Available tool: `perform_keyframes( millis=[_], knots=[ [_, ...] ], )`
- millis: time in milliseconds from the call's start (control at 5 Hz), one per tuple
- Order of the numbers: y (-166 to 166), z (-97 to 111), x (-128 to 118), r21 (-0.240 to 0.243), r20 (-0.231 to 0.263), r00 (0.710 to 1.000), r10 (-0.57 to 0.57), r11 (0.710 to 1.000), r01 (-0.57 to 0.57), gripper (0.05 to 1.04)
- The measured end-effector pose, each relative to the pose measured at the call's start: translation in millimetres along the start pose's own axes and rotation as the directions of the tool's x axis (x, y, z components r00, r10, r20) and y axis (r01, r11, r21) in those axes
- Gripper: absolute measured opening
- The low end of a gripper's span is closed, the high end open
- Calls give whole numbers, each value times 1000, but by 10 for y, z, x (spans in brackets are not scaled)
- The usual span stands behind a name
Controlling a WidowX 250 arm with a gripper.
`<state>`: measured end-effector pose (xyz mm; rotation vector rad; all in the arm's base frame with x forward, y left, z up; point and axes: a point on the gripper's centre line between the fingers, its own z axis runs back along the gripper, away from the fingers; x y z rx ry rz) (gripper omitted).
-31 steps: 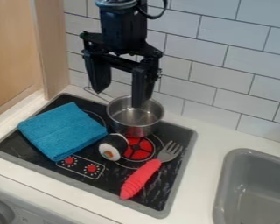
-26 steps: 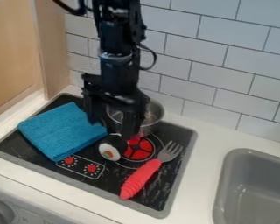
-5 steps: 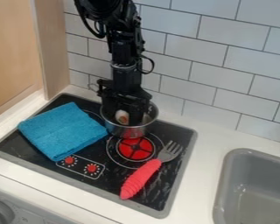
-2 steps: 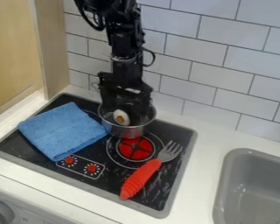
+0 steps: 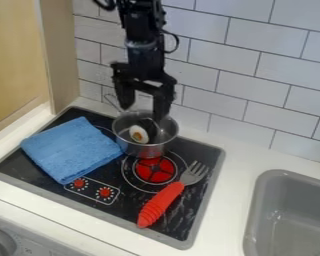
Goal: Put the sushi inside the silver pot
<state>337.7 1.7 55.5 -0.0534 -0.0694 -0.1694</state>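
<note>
sushi (image 5: 139, 134) lies in the silver pot (image 5: 144, 151), at six o'clock from the gripper (image 5: 144, 107), which hangs with its fingers spread, released. from the pot, the blue cloth (image 5: 72, 150) sits between eight and nine o'clock, the red-handled fork (image 5: 161, 202) between five and six, the grey sink (image 5: 289, 220) at four.

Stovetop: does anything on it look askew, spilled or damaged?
Only pale streaks on the black stovetop, beside the fork's red handle; scuffs, residue or glare, I can't tell which. Otherwise nothing stands out: the pot stands upright with the sushi inside, and the towel lies folded.
</note>
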Motion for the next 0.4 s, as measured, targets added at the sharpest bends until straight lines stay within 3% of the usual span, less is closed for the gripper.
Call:
perform_keyframes(
  millis=[200, 400],
  knots=[
    [-67, 152, -94, -3, 27, 1000, 0, 1000, 0, 999],
    [-106, 335, -180, 29, 56, 998, -26, 999, 25, 999]
  ],
)
